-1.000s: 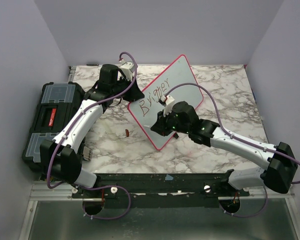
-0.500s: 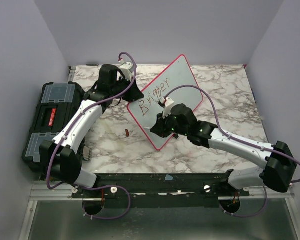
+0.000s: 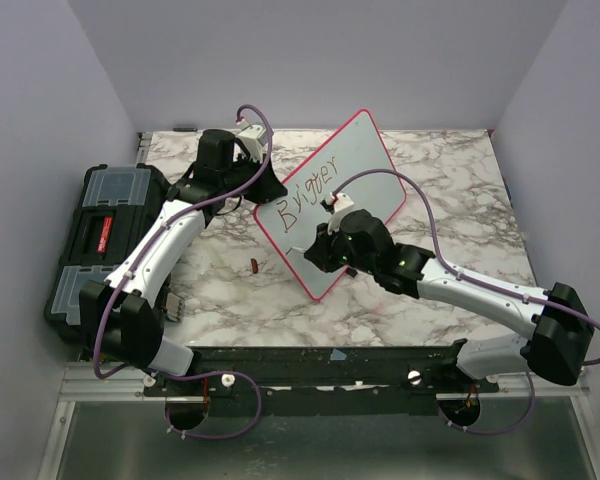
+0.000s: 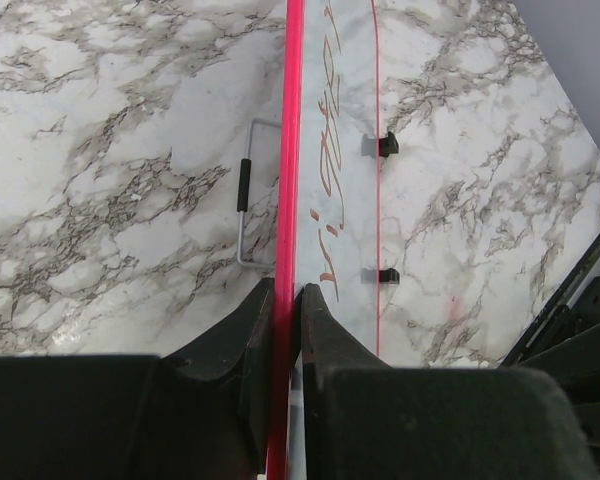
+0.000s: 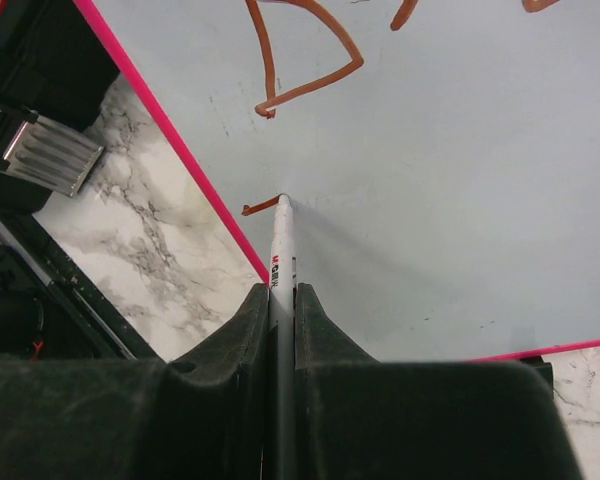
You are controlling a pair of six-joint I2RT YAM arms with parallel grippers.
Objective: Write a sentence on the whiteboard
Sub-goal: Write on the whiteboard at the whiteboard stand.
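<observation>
The whiteboard (image 3: 365, 165), pale with a red-pink frame, stands tilted on edge in the middle of the marble table. One line of the sentence (image 3: 308, 195) in reddish-brown marker reads roughly "Brigger". My left gripper (image 3: 264, 196) is shut on the board's left frame; in the left wrist view the gripper (image 4: 287, 295) pinches the red frame (image 4: 292, 150). My right gripper (image 5: 282, 290) is shut on a white marker (image 5: 280, 250). The marker's tip touches the whiteboard (image 5: 430, 200) at a short fresh stroke (image 5: 260, 208) below the lettering (image 5: 305, 60).
A black toolbox (image 3: 100, 235) sits at the table's left edge. A small dark red cap (image 3: 254, 266) lies on the marble near the board's lower corner. A ribbed metal piece (image 3: 173, 307) is beside the left arm. A wire stand (image 4: 245, 200) lies behind the board.
My right gripper with the marker has shifted slightly to the right over the board's lower part. The left gripper and the board have stayed still.
</observation>
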